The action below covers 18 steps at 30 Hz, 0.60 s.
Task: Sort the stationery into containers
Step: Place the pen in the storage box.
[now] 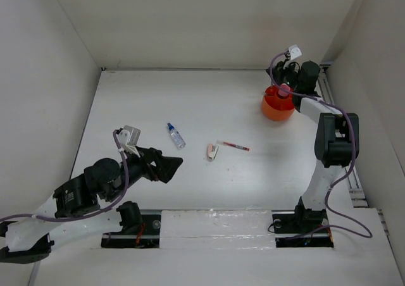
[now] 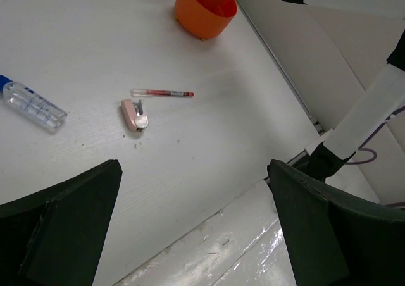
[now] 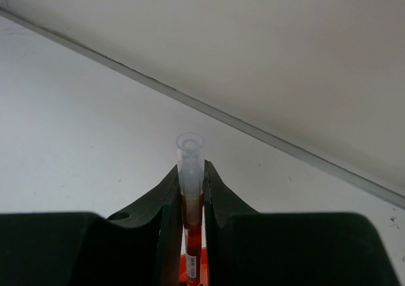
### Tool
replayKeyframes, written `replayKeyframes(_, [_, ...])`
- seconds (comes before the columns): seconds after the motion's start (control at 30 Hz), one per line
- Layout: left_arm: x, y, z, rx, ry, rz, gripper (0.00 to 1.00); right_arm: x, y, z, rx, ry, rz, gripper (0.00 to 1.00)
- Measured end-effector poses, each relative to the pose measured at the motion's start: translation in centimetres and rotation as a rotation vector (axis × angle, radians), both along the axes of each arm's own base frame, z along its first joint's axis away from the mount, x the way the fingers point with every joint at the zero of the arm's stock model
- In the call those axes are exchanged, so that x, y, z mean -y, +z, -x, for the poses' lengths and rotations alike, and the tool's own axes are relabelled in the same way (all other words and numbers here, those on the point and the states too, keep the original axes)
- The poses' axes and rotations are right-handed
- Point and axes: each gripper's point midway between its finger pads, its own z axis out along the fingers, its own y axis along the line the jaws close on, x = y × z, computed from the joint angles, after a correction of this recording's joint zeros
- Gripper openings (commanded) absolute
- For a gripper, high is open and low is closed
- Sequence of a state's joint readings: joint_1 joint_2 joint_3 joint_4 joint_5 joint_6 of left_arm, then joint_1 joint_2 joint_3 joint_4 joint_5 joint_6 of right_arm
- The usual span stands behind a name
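My right claw [image 3: 191, 194] is pinching a clear-capped pen [image 3: 190, 156] upright betw. its two black fingers [image 3: 158, 204]. The cap sticks out above the tips and red shows lower in the barrel; the rest is hidden by the fingers. A sliver of orange shows just below, too cut off to say which compartment. From overhead this claw hangs over the orange tub [image 1: 277, 107], which sits near the far right corner of the worktop [image 1: 209, 99]. My wrist & cable cover the tub's far part, so its dividers don't all show. Sth pink sits at the tub's top, can't tell what.

My left claw [image 2: 193, 172] is spread wide w/ nothing betw. the fingers, above the worktop toward the near left corner. Mid-worktop, approx. in a row left to right, lie the blue-capped clear tube [image 2: 33, 105], a small pink-white piece [image 2: 135, 115] and a thin red pen [image 2: 162, 93] just beside that piece. All lie flat, well apart from the tub. The tube's cap is cut by the left wrist view's edge.
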<state>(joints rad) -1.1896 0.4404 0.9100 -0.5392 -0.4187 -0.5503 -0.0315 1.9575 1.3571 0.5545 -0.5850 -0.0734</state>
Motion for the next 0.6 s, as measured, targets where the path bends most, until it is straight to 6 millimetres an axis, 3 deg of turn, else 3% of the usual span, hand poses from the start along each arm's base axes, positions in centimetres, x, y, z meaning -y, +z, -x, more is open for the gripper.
replayKeyframes(0.2, [0.0, 0.0, 0.2, 0.005, -0.013, 0.0, 1.0, 0.1, -0.9, 0.3, -0.014, -0.002, -0.003, 0.1])
replayKeyframes(0.3, [0.0, 0.1, 0.3, 0.008, -0.021, 0.005, 1.0, 0.1, -1.0, 0.3, -0.015, -0.003, -0.009, 0.25])
replayKeyframes(0.33, [0.0, 0.2, 0.3, 0.009, -0.022, 0.007, 1.0, 0.1, -1.0, 0.3, -0.015, -0.003, -0.01, 0.37])
replayKeyframes(0.43, [0.0, 0.4, 0.4, 0.014, -0.025, 0.015, 1.0, 0.1, -0.8, 0.3, -0.01, -0.001, -0.015, 0.5])
replayKeyframes(0.6, [-0.1, 0.6, 0.4, 0.022, -0.027, 0.022, 1.0, 0.6, -1.4, 0.6, -0.022, -0.01, -0.018, 0.56])
